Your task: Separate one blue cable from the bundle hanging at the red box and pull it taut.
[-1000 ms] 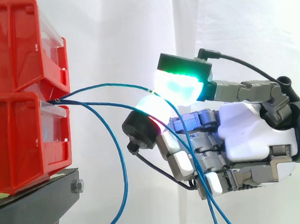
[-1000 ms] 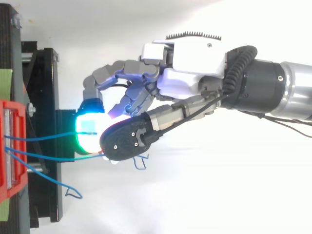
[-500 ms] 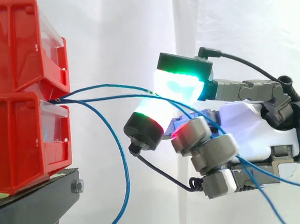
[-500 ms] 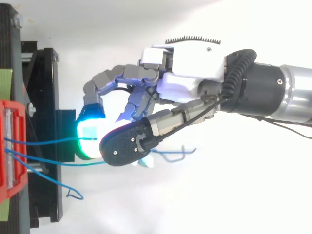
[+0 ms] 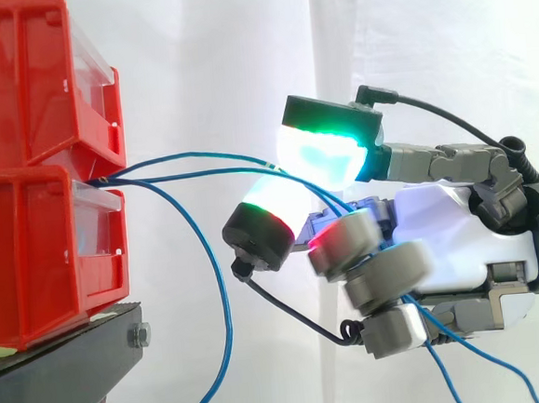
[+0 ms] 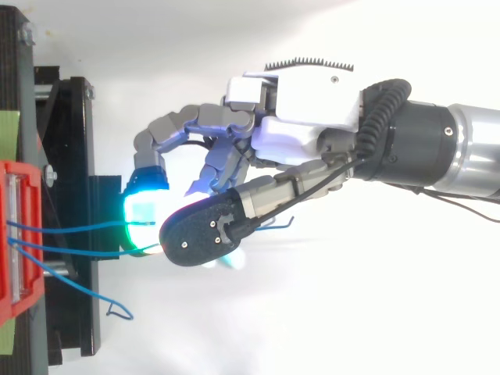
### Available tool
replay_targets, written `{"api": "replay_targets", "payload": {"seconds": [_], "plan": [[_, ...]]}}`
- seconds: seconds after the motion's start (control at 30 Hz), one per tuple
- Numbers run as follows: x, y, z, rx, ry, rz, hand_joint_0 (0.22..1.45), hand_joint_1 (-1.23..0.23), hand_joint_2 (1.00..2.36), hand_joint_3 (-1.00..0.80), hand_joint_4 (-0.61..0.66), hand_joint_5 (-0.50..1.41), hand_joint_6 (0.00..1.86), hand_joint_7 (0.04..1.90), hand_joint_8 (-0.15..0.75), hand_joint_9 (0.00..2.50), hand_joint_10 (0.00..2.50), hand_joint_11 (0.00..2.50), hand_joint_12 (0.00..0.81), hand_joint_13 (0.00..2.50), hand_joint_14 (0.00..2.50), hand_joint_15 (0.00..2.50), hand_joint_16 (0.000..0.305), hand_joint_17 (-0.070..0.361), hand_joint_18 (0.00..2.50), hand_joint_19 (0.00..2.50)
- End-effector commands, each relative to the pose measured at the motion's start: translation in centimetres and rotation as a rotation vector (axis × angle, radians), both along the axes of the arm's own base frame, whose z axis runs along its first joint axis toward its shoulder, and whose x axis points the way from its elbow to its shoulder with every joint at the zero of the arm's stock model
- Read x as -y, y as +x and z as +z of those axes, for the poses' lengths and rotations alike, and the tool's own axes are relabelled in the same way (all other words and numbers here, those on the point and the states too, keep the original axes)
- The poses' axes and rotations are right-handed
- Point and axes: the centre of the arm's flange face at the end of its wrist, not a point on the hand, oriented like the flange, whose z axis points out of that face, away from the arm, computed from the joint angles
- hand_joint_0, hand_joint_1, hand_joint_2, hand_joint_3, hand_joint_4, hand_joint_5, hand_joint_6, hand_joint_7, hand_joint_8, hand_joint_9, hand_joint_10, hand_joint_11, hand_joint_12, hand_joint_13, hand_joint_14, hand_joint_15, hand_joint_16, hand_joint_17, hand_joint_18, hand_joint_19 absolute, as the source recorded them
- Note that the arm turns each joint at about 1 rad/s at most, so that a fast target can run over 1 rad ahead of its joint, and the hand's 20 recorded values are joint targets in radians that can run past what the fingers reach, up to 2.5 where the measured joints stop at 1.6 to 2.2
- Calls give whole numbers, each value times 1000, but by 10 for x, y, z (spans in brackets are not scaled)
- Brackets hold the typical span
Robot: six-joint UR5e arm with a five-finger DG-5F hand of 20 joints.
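Several blue cables come out between the two stacked red bins (image 5: 40, 248). Two of them, an upper blue cable (image 5: 191, 154) and a lower blue cable (image 5: 202, 174), run right to my hand (image 5: 449, 234). There they pass between a green-glowing fingertip (image 5: 320, 153) and a white-and-red glowing thumb pad (image 5: 272, 206), which pinch them. Their tails trail down to the right behind the curled fingers. A third blue cable (image 5: 223, 298) hangs loose from the bin. In the top view my hand (image 6: 312, 101) reaches left toward the red bin (image 6: 16, 234), with the cables (image 6: 74, 228) stretched between them.
The bins stand on a black stand (image 5: 67, 362), also seen from above as a black stand (image 6: 70, 156). A loose cable end (image 6: 117, 310) curls beside it. A white curtain (image 5: 239, 54) hangs behind everything.
The lower fingers have curled in toward the palm. The cables' free tails swung out to the right and have dropped back down. The pinch at the glowing pads has stayed in place.
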Motion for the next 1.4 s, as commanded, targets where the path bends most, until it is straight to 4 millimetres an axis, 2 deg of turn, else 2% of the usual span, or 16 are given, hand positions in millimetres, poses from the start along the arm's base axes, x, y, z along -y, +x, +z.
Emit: {"api": "replay_targets", "payload": {"seconds": [0.0, 0.07, 0.17, 0.37, 0.6, 0.67, 0.73, 0.8, 0.83, 0.87, 0.97, 1.0, 1.1, 1.27, 1.37], "plan": [[0, 0, 0, -1, -1, 0, 599, -731, 1016, -19, 75, -146, 838, 1228, 354, 969, 15, 711, 409, 1043, 17, 604, 53, 119, 1159, 566], [0, 0, 0, 0, -1, 0, 597, -734, 1016, -16, 68, -145, 837, 1225, 349, 860, 13, 490, 387, 884, 14, 370, 51, 116, 1097, 482], [0, 0, 0, 0, -1, 0, 595, -740, 1014, -10, 66, -141, 834, 1234, 341, 760, 7, 273, 375, 722, 6, 195, 50, 112, 988, 380], [0, 0, 0, 2, 0, 0, 594, -747, 1012, -7, 59, -138, 832, 1233, 291, 586, 0, 9, 348, 548, 0, 55, 47, 106, 837, 260], [0, 0, 0, -1, -2, 0, 594, -750, 1012, -8, 50, -137, 828, 1256, 256, 525, 0, 0, 354, 476, 2, 60, 49, 109, 746, 276], [0, 0, 0, -1, -2, 0, 593, -752, 1013, 0, 44, -137, 828, 1252, 272, 597, 3, 91, 370, 512, 2, 93, 50, 113, 767, 304], [-1, 0, 0, 0, -2, 0, 596, -760, 1015, 22, 43, -137, 834, 1268, 307, 810, 10, 438, 392, 626, 6, 194, 51, 116, 845, 333], [0, 0, 0, -1, -2, 0, 599, -763, 1015, 25, 40, -136, 838, 1260, 318, 872, 14, 524, 392, 635, 6, 210, 51, 115, 855, 342], [0, 0, 0, -1, -2, 0, 606, -774, 1016, 39, 32, -136, 839, 1279, 332, 966, 17, 721, 397, 702, 9, 281, 52, 116, 905, 363], [0, 0, 0, -1, -2, 0, 611, -782, 1017, 38, 33, -137, 839, 1292, 335, 985, 19, 789, 398, 734, 12, 323, 51, 115, 922, 387], [0, -1, -2, -4, -6, 2, 626, -791, 1021, -4, 41, -151, 850, 1247, 335, 1008, 18, 925, 388, 816, 16, 454, 48, 108, 959, 449], [0, -4, -8, -14, -10, 3, 629, -793, 1021, -19, 48, -156, 850, 1236, 338, 1004, 19, 945, 385, 825, 15, 475, 47, 106, 954, 464], [-1, -5, -11, -9, -9, 5, 631, -790, 1026, -53, 59, -165, 847, 1226, 321, 992, 19, 942, 369, 849, 18, 495, 44, 99, 945, 480], [0, -5, -12, -6, -9, 3, 632, -781, 1025, -83, 69, -168, 844, 1195, 333, 1115, 12, 1391, 367, 895, 19, 552, 43, 97, 972, 482], [0, -5, -12, -6, -9, 3, 633, -776, 1025, -87, 65, -170, 844, 1198, 336, 1121, 6, 1485, 371, 907, 19, 574, 44, 98, 979, 482]]}}
